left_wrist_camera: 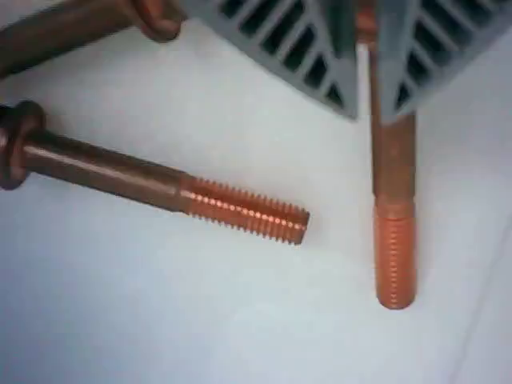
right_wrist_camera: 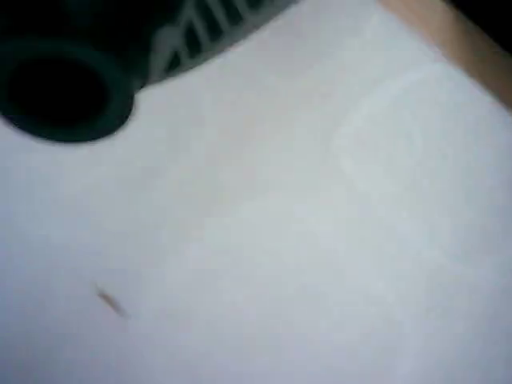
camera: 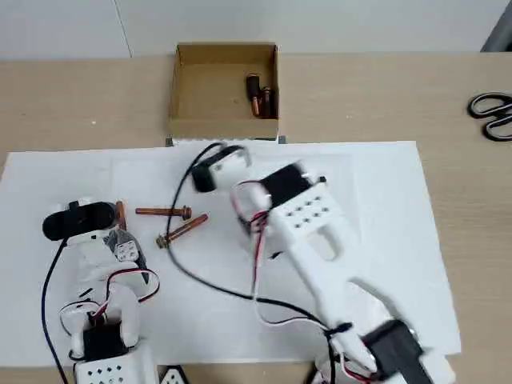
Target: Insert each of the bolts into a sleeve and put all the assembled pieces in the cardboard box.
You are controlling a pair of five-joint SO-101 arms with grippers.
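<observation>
Seemingly the left end effector [left_wrist_camera: 366, 112] is over a bolt [left_wrist_camera: 394, 240] toward the counter's [camera: 448, 96] left edge; clamp it and lift it straight, keeping the threads clear of the loose bolt [left_wrist_camera: 160, 186] just beside it.

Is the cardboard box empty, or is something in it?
Not empty: copper-coloured pieces lie inside the cardboard box, by its right wall.

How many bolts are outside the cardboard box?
3. An upper bolt and an angled bolt lie on the paper beside the left gripper, which is over the third bolt. More may be hidden.
</observation>
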